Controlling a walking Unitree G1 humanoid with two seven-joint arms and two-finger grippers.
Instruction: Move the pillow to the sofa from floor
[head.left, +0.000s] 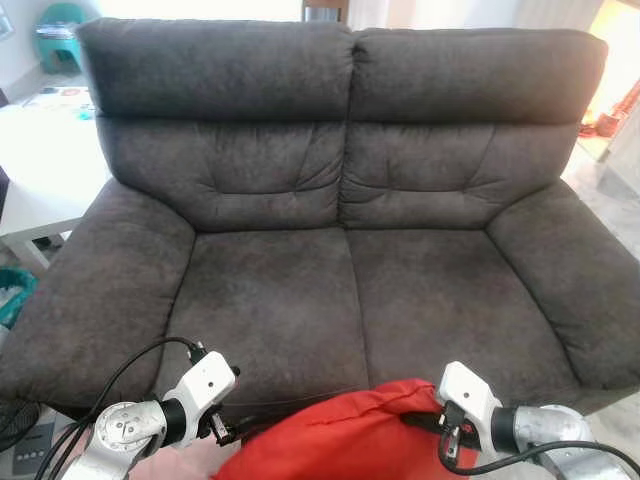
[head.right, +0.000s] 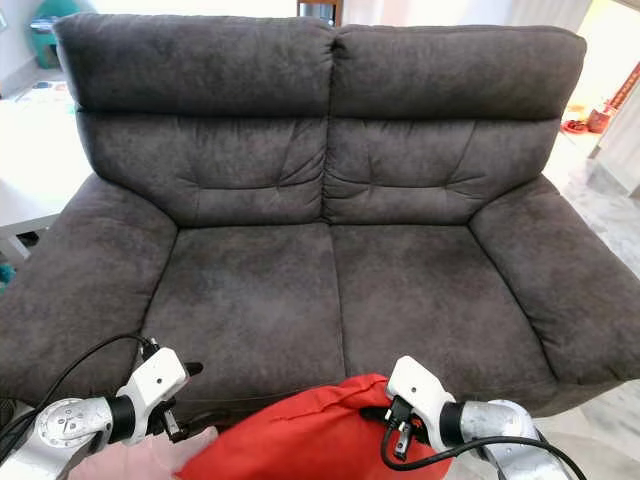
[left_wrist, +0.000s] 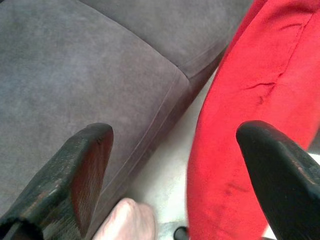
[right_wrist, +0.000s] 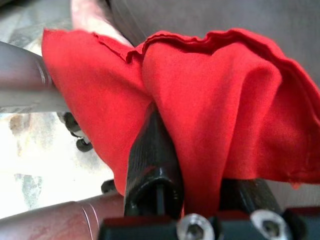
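A red pillow (head.left: 335, 440) hangs low in front of the dark grey two-seat sofa (head.left: 340, 290), just below the seat's front edge. My right gripper (right_wrist: 200, 165) is shut on a bunched corner of the pillow (right_wrist: 225, 100), with red fabric pinched between its fingers. It sits at the pillow's right side (head.left: 442, 425). At the pillow's left side, my left gripper (left_wrist: 175, 150) is open. One of its fingers (left_wrist: 280, 170) lies against the pillow's edge (left_wrist: 240, 125) and the other over the sofa seat (left_wrist: 75, 90).
A person's bare foot is under my left arm. A white table (head.left: 40, 170) stands left of the sofa, with a teal item (head.left: 10, 295) below it. Light tiled floor (head.left: 610, 200) runs along the sofa's right.
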